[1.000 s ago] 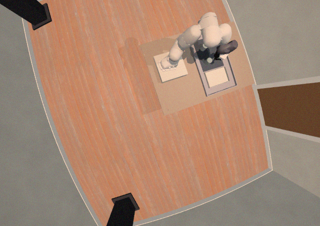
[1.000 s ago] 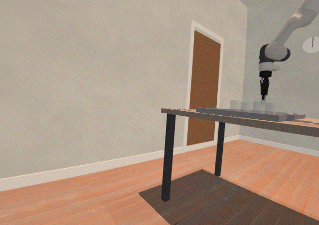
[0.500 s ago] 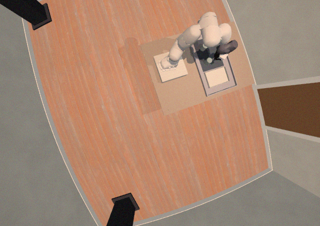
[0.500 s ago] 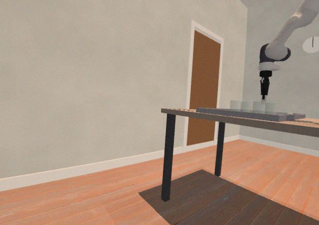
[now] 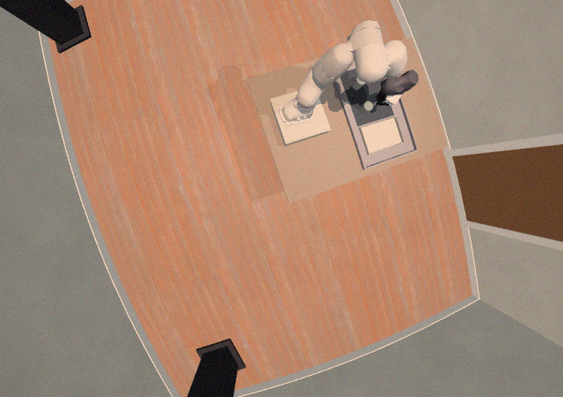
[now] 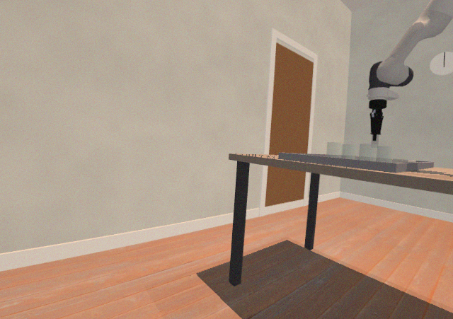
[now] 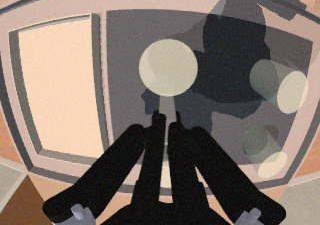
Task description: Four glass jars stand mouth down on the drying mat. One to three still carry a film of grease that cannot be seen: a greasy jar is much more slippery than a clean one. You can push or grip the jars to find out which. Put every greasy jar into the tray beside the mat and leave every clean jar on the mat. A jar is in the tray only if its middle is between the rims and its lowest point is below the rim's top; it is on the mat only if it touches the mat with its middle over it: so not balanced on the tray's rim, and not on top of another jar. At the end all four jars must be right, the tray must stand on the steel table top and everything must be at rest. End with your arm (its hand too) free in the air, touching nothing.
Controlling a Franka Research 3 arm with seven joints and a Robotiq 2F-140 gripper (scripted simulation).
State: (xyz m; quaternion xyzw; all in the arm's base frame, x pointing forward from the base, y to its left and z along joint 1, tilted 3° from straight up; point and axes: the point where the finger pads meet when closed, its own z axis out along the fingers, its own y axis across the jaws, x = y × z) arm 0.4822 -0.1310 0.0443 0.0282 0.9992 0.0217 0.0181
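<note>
My gripper [image 7: 165, 103] [image 6: 374, 137] is shut with nothing between the fingers. It points straight down over the dark grey drying mat [image 7: 127, 45] [image 5: 373, 118]. Its tips are just behind the nearest glass jar [image 7: 168, 67] [image 5: 368, 106] [image 6: 367, 150], at about the height of the jar's top. In the wrist view two more jars [image 7: 292, 92] [image 7: 274, 164] stand on the mat to the right; a fourth shows partly there, behind the fingers. In the side view all the jars stand in a row, with others to the left [image 6: 333, 148] [image 6: 348, 149] and right [image 6: 383, 151]. The cream-floored tray [image 7: 56, 85] [image 5: 381, 136] lies beside the mat and holds no jar.
Mat and tray sit inside a grey raised frame [image 5: 411, 138] [image 6: 351, 160] on the table [image 6: 329, 170]. The arm's base [image 5: 300, 120] stands on a pale block to the left of the frame. The arm's shadow covers part of the mat.
</note>
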